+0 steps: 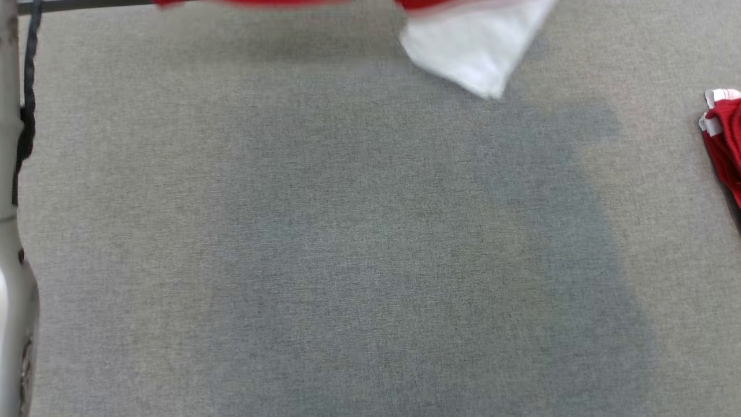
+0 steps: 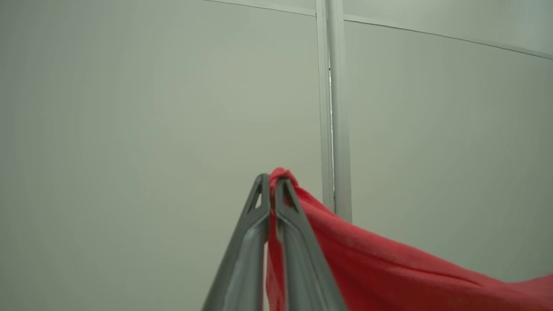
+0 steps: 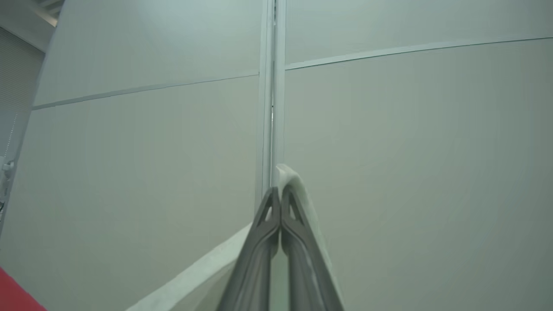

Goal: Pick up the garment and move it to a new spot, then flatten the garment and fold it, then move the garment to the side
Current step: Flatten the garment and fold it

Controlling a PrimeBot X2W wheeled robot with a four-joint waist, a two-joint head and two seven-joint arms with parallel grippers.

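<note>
**Item:** red-and-white garment (image 1: 474,52).
**Location:** held up over the far edge of the grey cloth-covered desk (image 1: 347,243), with a white corner hanging down.
**Grip, left hand** (image 2: 271,183): fingers pinched together on a red edge.
**Grip, right hand** (image 3: 280,196): fingers pinched together on a white edge.
**Progress (judged):** pick-up done, carry to the new spot under way. Laying down, flattening, folding and moving aside are left.
**Also present:** a second red-and-white bundle (image 1: 723,145) at the desk's right edge.
**Markings:** no brand, label or writing can be read.
</note>
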